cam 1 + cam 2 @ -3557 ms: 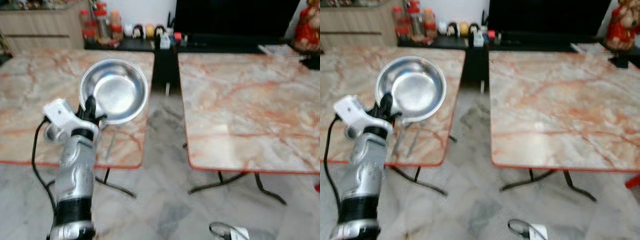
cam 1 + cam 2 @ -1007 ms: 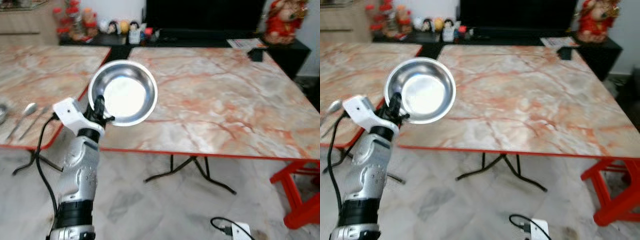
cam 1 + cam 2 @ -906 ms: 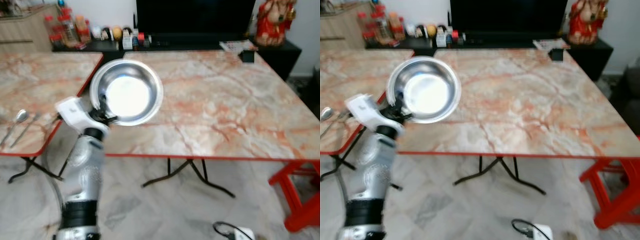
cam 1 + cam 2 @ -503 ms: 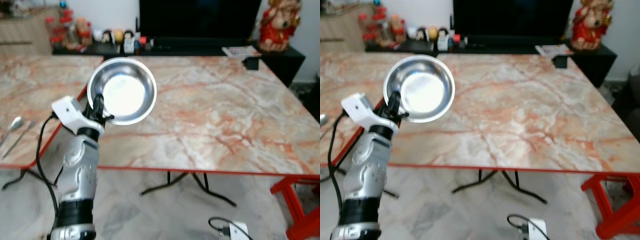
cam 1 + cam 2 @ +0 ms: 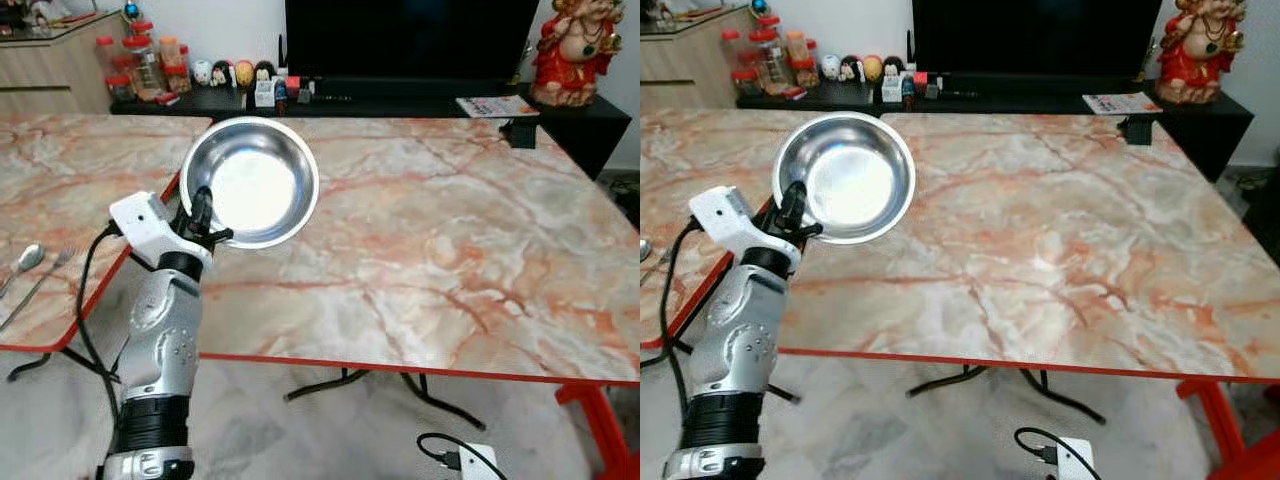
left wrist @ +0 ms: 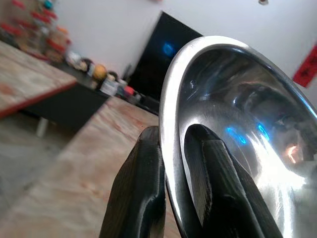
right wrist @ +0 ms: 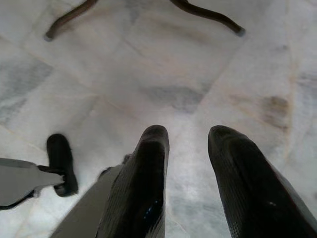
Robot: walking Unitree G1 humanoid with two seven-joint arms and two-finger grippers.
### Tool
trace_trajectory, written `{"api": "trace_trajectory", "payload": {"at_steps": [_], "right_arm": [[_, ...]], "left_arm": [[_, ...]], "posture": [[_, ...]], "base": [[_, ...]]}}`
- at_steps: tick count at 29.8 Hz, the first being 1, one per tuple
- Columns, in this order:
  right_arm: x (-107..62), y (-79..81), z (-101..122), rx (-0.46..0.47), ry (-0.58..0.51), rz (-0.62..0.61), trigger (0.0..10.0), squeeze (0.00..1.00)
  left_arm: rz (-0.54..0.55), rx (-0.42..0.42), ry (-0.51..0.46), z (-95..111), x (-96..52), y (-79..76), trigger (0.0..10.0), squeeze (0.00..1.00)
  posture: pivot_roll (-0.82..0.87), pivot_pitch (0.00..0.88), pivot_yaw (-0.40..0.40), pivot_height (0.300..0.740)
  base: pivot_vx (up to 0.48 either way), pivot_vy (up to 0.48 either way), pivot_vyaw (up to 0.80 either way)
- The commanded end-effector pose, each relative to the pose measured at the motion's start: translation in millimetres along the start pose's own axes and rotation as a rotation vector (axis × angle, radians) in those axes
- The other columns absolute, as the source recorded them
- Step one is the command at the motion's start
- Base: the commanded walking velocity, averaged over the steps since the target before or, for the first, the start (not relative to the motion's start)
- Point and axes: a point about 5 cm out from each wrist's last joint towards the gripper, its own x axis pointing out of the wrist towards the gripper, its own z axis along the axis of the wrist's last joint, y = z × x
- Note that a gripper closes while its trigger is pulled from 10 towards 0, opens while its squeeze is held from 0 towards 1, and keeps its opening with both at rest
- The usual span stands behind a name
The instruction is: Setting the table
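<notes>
Two marble-patterned tables with red edging stand side by side, the larger table (image 5: 450, 230) straight ahead and the second table (image 5: 70, 190) to its left across a narrow gap. The left gripper (image 5: 200, 215) is raised above the gap, by the larger table's near-left corner. Its two black fingers (image 6: 143, 198) are clamped on the rim of a stainless steel bowl (image 5: 250, 180), one finger outside the wall and one inside, as the left wrist view shows plainly. The bowl is held in the air, tilted so that its shiny inside faces the camera; it hangs over the larger table's left edge and touches neither table. A black cable (image 5: 85, 300) loops down beside the silver forearm.

On the second table, near its front edge, lie a spoon (image 5: 22, 262) and a fork (image 5: 45, 280), close together and roughly parallel.

The right gripper (image 7: 185, 144) hangs low over the pale marble floor (image 7: 163, 69), its fingers apart with nothing between them. Its white part with a black cord (image 5: 465, 462) shows below the larger table's front edge.

Beyond the tables a dark television (image 5: 410, 40) sits on a low black cabinet with small figurines (image 5: 235, 72), jars (image 5: 145, 60) to the left and a red statue (image 5: 570, 50) at the right.
</notes>
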Motion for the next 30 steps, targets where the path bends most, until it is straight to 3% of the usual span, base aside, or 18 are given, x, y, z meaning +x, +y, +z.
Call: {"api": "trace_trajectory", "payload": {"at_steps": [1, 19, 30], "right_arm": [[-0.8, -1.6, -3.5, 0.018, 0.006, -0.007, 10.0, 0.0], [-0.6, -3.6, -0.8, 0.036, -0.01, -0.01, 10.0, 0.0], [0.3, 0.5, 3.3, 0.031, -0.019, 0.002, 10.0, 0.0]], "left_arm": [[-0.005, 0.002, -0.026, 6.0, 1.5, -0.8, 10.0, 0.0], [0.003, 0.025, -0.021, 5.5, 2.0, 1.2, 10.0, 0.0], [0.001, 0.021, -0.019, 3.6, 3.1, -1.0, 10.0, 0.0]], "posture": [[0.02, 0.0, -0.008, 0.725], [0.02, 0.0, -0.008, 0.725], [0.01, 0.0, -0.011, 0.725]], "base": [[0.0, 0.0, 0.0], [0.0, 0.0, 0.0], [0.0, -0.298, 0.0]]}}
